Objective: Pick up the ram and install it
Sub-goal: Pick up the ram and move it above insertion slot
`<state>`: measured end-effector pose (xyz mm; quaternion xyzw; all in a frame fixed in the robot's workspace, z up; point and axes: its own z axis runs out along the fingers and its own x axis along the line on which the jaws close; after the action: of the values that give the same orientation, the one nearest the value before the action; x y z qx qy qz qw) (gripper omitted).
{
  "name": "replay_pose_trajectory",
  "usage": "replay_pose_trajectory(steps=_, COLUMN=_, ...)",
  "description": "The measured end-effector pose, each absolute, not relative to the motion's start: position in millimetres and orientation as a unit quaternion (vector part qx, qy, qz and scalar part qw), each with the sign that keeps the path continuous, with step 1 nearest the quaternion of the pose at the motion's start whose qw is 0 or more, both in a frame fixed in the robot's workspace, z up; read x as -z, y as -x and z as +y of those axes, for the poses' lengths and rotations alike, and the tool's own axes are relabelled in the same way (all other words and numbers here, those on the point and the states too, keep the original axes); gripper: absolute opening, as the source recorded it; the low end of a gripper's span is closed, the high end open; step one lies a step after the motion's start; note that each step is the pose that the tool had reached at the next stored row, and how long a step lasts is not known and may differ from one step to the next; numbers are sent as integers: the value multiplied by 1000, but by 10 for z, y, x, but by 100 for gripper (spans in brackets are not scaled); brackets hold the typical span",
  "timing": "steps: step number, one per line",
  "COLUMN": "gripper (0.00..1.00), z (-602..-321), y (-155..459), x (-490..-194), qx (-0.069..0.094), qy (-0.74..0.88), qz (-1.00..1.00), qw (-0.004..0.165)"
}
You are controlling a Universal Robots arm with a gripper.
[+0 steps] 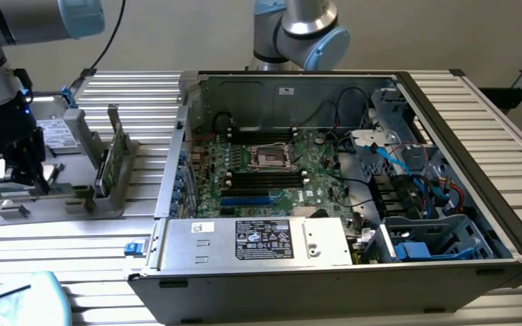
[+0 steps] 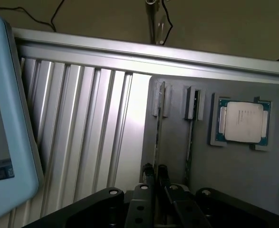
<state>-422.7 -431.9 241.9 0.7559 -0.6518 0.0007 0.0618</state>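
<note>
Black claw (image 2: 155, 171) fingers (image 2: 149, 173) stood nearly closed and appeared to pinch the ram (image 2: 157, 128) around its middle, though from that edge-on angle the contact itself was hard to confirm. The ram hung on edge above a slot of the grey holder (image 2: 234, 180). A second stick (image 2: 191, 126) stood in the neighbouring slot just beside it, and a square silver processor (image 2: 244, 122) lay flat beyond that. The holder rested on the slatted metal table (image 2: 82, 123), to the exterior view's left of the open computer case (image 1: 506, 227) and well apart from the black memory slots (image 1: 266, 178) on its motherboard.

The hold looked narrow, taken on a thin board near its middle, so the ram could have pivoted or slipped between the fingers. The ram was already clear of the holder's slot, so it could no longer bind there or drag the holder along. The second stick stood close enough to be clipped. A ram carried crooked would likely have met its slot askew, straining the board.
</note>
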Motion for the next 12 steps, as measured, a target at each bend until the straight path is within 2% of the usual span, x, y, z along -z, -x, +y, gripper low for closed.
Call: replay_pose_trajectory(steps=12, gripper=14, z=-4318, y=4222, x=-2912, qx=-1, qy=-756, qz=-652, qw=62)
